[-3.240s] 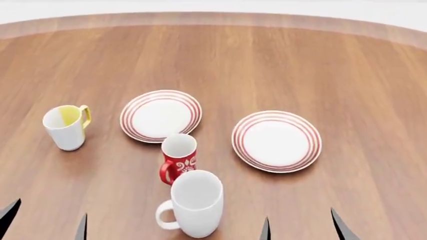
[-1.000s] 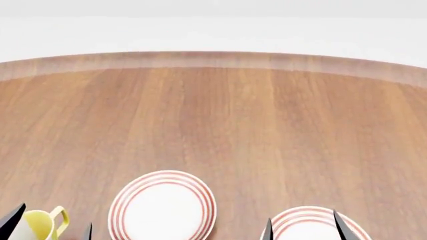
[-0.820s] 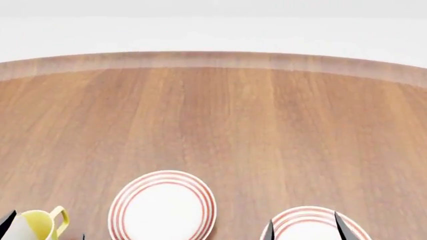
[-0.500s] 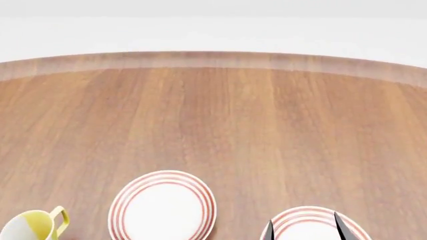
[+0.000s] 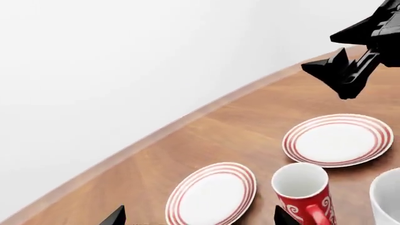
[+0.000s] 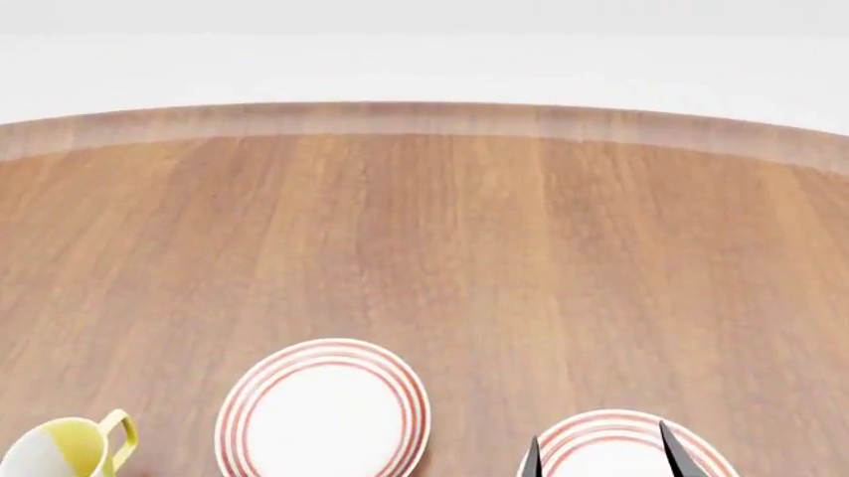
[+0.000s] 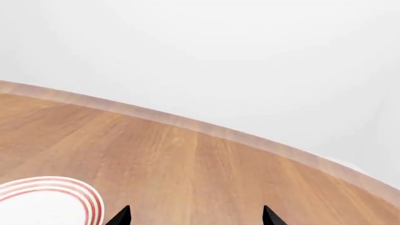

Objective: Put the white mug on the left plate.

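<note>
The white mug (image 5: 390, 201) shows only as a white sliver at the edge of the left wrist view, beside the red mug (image 5: 303, 192); it is out of the head view. The left plate (image 6: 322, 409), white with red rings, lies at the lower middle of the head view and in the left wrist view (image 5: 212, 194). My left gripper (image 5: 200, 220) is open and empty, its fingertips wide apart with the left plate between them; it is out of the head view. My right gripper (image 6: 599, 457) is open and empty over the right plate (image 6: 623, 447).
A white mug with yellow inside (image 6: 60, 452) stands at the head view's lower left. The right plate also shows in the left wrist view (image 5: 337, 139) under my right gripper (image 5: 347, 70). A ringed plate's edge (image 7: 44, 201) shows beside my right gripper (image 7: 196, 218). The table's far edge (image 6: 424, 117) curves across.
The head view now looks farther up the table than 3.2 s ago. Since then my left fingertips have dropped out of its lower left corner. In the last second the right gripper barely moved.
</note>
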Tool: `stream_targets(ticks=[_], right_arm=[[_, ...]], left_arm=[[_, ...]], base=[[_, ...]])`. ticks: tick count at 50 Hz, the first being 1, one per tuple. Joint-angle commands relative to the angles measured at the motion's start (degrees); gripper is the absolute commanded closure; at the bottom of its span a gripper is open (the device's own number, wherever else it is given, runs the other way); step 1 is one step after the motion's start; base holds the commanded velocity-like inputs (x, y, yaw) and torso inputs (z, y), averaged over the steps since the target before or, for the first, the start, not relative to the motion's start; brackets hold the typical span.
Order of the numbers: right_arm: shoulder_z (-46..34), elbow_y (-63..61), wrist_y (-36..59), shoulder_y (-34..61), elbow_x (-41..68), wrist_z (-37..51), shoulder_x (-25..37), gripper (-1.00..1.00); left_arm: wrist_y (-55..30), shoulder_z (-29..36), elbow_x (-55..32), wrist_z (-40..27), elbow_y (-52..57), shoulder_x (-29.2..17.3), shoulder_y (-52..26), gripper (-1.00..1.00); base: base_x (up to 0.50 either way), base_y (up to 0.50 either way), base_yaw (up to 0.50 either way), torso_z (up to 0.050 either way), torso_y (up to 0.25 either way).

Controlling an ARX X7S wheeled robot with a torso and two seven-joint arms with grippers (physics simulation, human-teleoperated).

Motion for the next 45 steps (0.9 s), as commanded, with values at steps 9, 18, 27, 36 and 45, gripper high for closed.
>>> stream_targets(ticks=[9,18,27,36,45], right_arm=[[-0.3,-0.2,0.5,0.5,0.6,0.5,0.1,-1.0],[-0.6,-0.9,1.1,0.7,0.4,0.8,0.4,-1.0],[-0.9,-1.0,1.1,0.5,0.3,1.3,0.5,-1.0],[-1.6,-0.3,0.8,0.9,0.1,1.4,0.4,-1.0],[-1.6,-0.6,1.1,1.1,0.3,1.5,0.7,-1.0]], left_arm=[[8.7,-10.1,-0.7,20.8,-7.6,11.6,2.7,-1.0],[13.7,-7.1,1.7,23.5,-13.1,12.1,2.2,-1.0],[15.9,-4.2,4.7,25.0,-16.8,12.5,1.1,-1.0],[17.0,-0.5,6.6,26.3,-20.9,13.0,-1.7,-1.0],[15.9,2.7,7.4,27.4,-26.0,13.3,-6.1,-1.0]], base=[[0.0,0.0,0.0,0.0,0.0],[0.0,0.0,0.0,0.0,0.0],[0.0,0.0,0.0,0.0,0.0],[0.0,0.0,0.0,0.0,0.0],[0.0,0.0,0.0,0.0,0.0]])
